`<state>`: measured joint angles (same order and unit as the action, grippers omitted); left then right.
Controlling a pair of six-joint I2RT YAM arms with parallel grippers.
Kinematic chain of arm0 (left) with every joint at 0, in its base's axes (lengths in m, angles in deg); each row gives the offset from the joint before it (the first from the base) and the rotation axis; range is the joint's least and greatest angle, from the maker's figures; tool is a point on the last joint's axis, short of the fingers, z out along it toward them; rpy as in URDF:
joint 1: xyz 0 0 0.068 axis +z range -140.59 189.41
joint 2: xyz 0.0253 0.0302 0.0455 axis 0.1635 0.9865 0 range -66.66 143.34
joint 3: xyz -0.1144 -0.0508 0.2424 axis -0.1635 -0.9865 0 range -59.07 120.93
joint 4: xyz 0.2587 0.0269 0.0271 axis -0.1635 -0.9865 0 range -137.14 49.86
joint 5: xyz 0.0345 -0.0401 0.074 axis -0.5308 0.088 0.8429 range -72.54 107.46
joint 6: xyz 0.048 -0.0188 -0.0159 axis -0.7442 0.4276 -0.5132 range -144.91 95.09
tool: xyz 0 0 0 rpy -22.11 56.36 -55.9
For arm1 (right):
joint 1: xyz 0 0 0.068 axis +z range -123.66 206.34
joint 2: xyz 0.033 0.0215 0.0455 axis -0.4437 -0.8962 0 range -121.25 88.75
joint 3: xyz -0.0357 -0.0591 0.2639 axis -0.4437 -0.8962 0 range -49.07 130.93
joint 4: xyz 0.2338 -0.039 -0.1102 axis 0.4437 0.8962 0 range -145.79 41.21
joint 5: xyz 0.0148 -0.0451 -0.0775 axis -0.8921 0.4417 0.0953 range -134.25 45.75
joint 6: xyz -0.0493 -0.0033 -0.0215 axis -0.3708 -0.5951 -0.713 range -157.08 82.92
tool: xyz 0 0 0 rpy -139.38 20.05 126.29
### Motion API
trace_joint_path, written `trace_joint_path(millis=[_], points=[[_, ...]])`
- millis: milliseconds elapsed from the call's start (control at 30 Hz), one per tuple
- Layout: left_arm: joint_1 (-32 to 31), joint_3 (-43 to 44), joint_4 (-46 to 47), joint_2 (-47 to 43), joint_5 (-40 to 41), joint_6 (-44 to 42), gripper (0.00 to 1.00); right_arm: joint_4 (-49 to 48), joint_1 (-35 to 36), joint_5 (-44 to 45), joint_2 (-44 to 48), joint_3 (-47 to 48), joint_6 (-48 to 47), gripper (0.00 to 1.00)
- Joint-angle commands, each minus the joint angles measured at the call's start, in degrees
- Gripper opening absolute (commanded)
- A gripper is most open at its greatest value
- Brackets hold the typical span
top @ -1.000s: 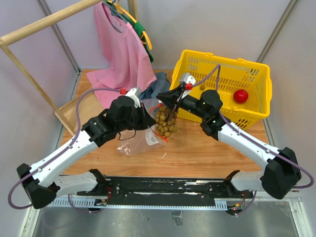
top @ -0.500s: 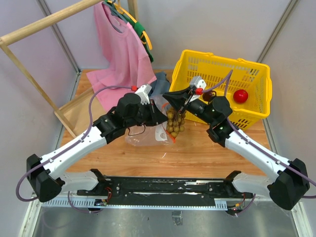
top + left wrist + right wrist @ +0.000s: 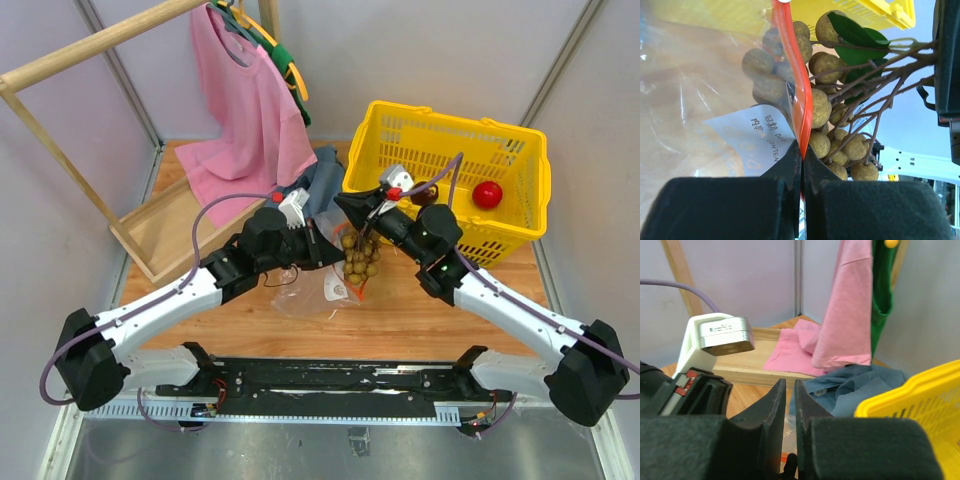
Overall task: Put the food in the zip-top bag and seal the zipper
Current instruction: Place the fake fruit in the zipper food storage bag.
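The left tool (image 3: 802, 150), pinched shut on the red-orange zipper (image 3: 800, 95), holds the clear zip-top bag (image 3: 695, 90) up by its mouth edge, so the tan longan cluster (image 3: 840, 130), hanging by its stem below the narrowly closed right tool (image 3: 352, 212), can drop inside.

Bag (image 3: 690, 90) cut off at the edge, label (image 3: 757, 142) partly behind left gripper (image 3: 802, 150), fruit cluster (image 3: 358, 262) with stem hidden in right gripper (image 3: 356, 218)

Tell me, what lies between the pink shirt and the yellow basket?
A crumpled blue-grey cloth; the top view and the right wrist view both show it.
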<state>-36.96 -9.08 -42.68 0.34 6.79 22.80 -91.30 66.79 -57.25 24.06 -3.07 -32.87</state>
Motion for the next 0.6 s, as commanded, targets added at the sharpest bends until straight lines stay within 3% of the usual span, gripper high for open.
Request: trace_joint_path(millis=[0, 267, 567], points=[[-0.39, -2.29, 5.01, -2.67, -0.25, 1.24, 0.0, -4.24, 4.49, 1.22, -1.75, -1.84, -1.78, 0.01], [-0.39, -8.95, 9.49, -7.54, 1.59, 2.81, 0.0, -13.45, 9.14, 7.09, -6.96, -7.72, -1.27, 0.01], [-0.34, -11.66, 11.85, -9.52, 3.25, 3.36, 0.0, -14.93, 9.37, 8.36, -6.3, -6.12, 5.09, 0.01]])
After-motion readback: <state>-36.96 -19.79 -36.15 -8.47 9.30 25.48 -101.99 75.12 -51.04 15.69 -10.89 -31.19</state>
